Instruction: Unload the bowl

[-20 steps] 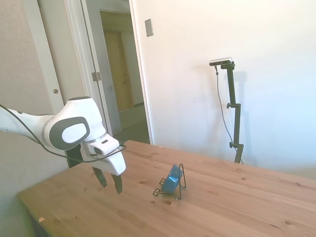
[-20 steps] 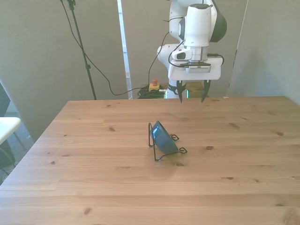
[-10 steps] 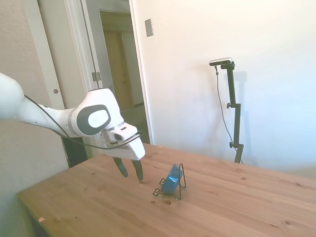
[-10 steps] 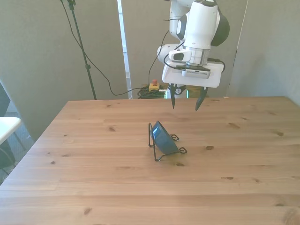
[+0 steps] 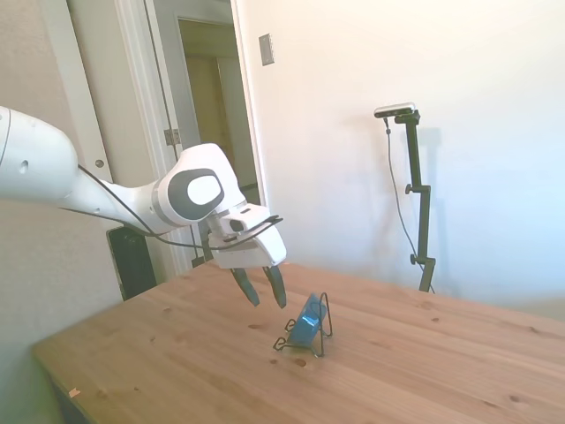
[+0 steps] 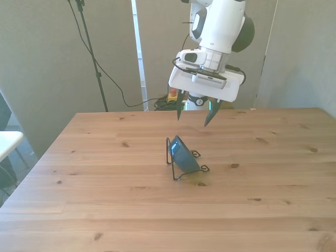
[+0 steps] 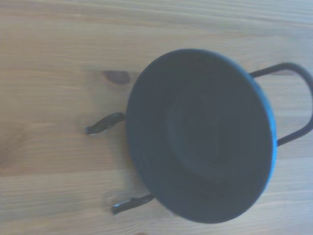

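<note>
The small blue bowl (image 5: 308, 321) (image 6: 183, 154) stands on edge in a thin dark wire rack (image 5: 323, 328) (image 6: 181, 175) near the middle of the wooden table. My gripper (image 5: 262, 289) (image 6: 192, 115) hangs open above the table, just behind the bowl and higher than it, with nothing between its fingers. In the side view it is to the left of the bowl, a short gap away. The wrist view shows the bowl's dark inside (image 7: 200, 134) filling the middle of the picture, with the rack's wire ends (image 7: 103, 124) poking out beside it.
The wooden table (image 6: 105, 199) spreads wide around the rack. An open doorway (image 5: 216, 132) and white wall lie behind the arm. A cable and stand (image 6: 92, 52) hang at the front view's left.
The arm has swung toward the bowl, carrying the open gripper from the table's robot-side edge to just behind and above the rack. Bowl and rack have not moved.
</note>
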